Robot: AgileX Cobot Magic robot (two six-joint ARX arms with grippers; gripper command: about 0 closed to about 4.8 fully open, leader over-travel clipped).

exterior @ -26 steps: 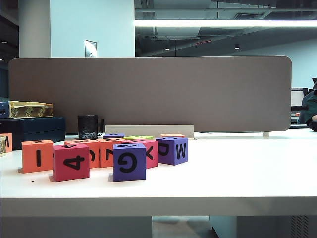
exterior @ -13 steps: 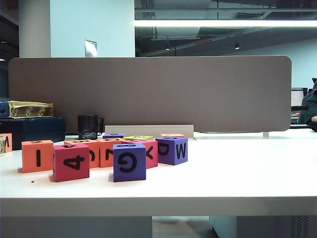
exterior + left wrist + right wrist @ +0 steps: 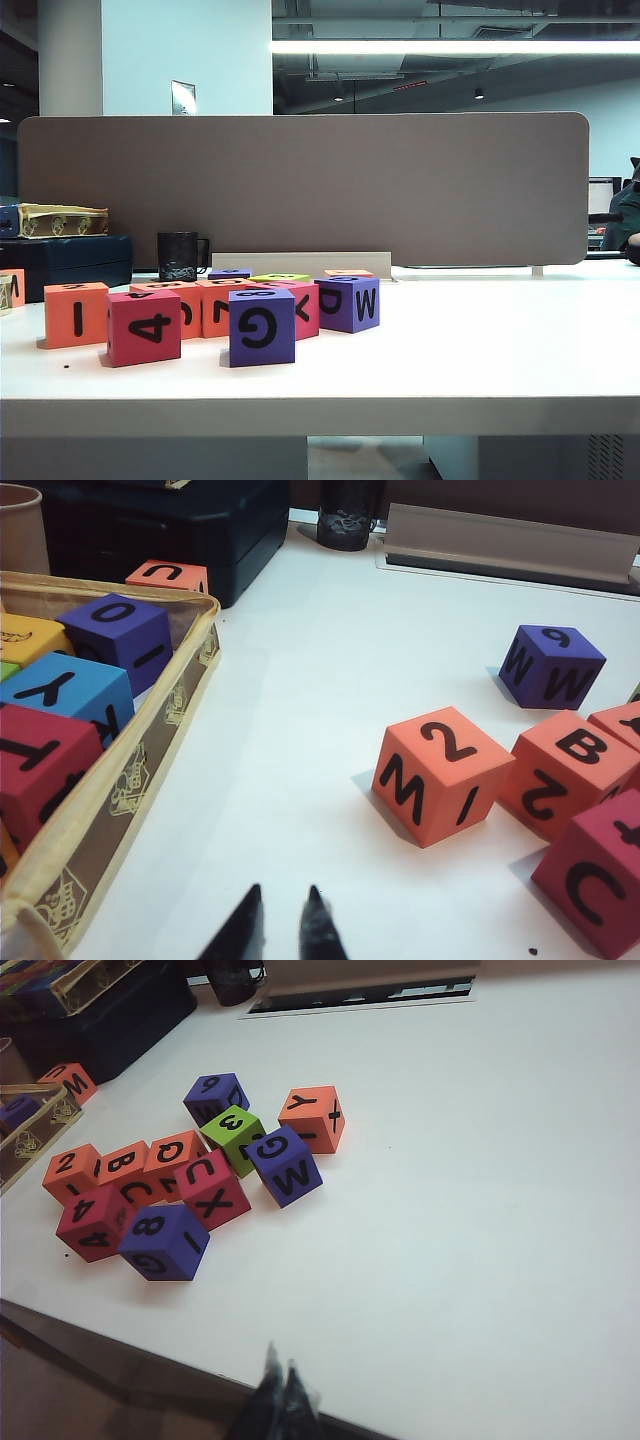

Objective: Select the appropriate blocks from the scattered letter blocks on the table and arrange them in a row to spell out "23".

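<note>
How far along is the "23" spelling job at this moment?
Nothing is done yet. The orange foam cube topped with a 2 and the lime-green foam cube topped with a 3 sit apart in the cluster. Left gripper hovers slightly open and right gripper shut, both empty. Picking and lining up both remain.

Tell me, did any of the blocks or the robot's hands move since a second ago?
Nothing visibly changed. In the exterior view the red 4 block, the purple G block and the orange I block sit on the table just where they were. No arm shows in that view. The left gripper and right gripper hang above the table, holding nothing.
</note>
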